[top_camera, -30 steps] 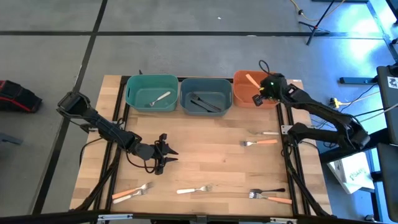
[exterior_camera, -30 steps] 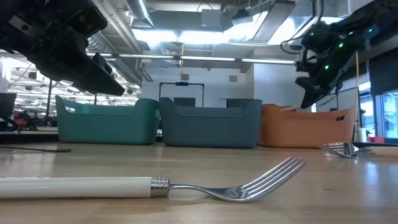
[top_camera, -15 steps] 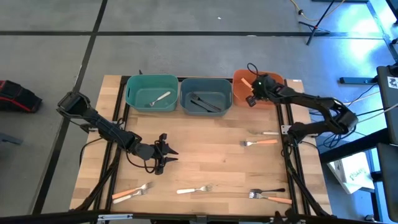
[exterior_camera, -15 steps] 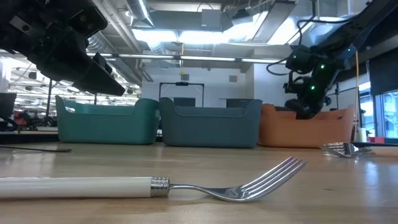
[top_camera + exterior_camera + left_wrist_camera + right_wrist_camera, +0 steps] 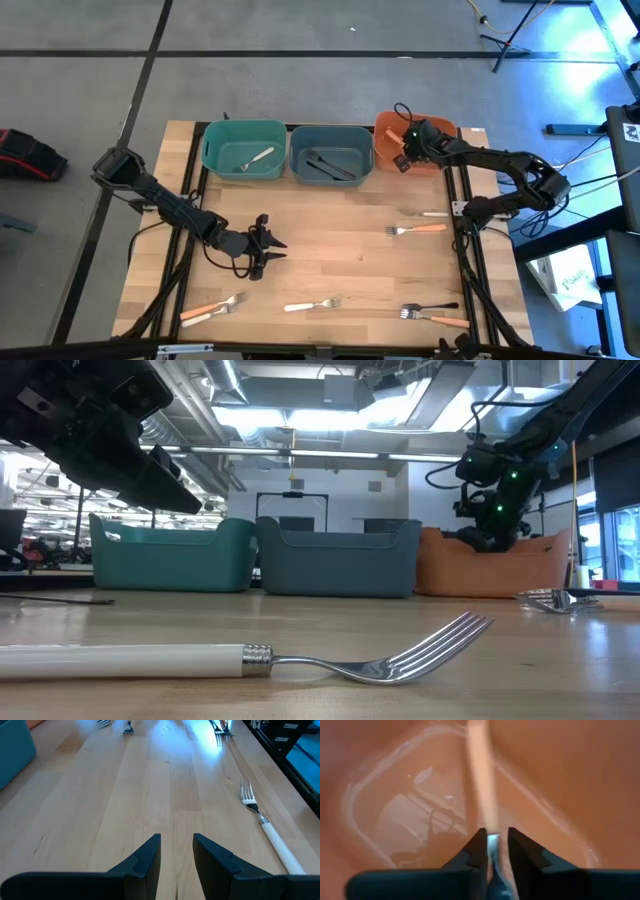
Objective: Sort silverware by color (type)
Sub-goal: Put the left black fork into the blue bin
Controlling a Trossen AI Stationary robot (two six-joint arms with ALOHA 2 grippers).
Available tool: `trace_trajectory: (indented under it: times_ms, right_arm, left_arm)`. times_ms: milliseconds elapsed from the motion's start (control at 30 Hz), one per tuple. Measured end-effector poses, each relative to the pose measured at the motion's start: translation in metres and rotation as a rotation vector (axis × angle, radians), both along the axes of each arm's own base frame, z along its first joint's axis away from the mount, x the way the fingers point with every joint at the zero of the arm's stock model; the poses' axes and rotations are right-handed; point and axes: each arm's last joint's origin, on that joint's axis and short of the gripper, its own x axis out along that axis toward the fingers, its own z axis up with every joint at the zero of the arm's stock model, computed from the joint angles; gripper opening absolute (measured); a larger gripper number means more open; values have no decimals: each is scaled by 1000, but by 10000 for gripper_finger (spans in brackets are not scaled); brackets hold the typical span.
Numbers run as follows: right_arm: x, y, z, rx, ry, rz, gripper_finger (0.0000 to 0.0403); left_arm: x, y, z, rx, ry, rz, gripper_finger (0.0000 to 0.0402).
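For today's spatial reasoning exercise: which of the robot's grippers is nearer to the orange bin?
Right. The right gripper is down inside the orange bin, a fork handle between its fingers. The left gripper hovers over mid-table, far away.

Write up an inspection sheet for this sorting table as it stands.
Surface: wooden table, dry, no spills seen.
Job's things: teal bin holds a white-handled fork; grey bin holds black forks; orange bin receiving an orange-handled fork. Seven forks lie loose on the table.
Clutter: nothing seen.
Grippers: right claw inside the orange bin, the fork between its fingers; left claw open, low over the table.
Cables: black loop at right wrist.
Surroundings: grey floor, red-black bag.
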Motion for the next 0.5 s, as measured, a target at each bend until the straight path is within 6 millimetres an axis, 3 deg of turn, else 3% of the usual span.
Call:
trace_trajectory:
  times_ms: [100, 267, 500]
  right_arm:
    - [0, 0, 10, -10, 17, 9, 105]
    - [0, 7, 51, -21, -37, 38, 145]
    - [-1, 51, 100, -41, -89, 163, 156]
  left_arm:
    - [1, 1, 0, 0, 0, 5, 108]
    - [2, 4, 0, 0, 0, 20, 108]
    - [3, 7, 0, 0, 1, 30, 108]
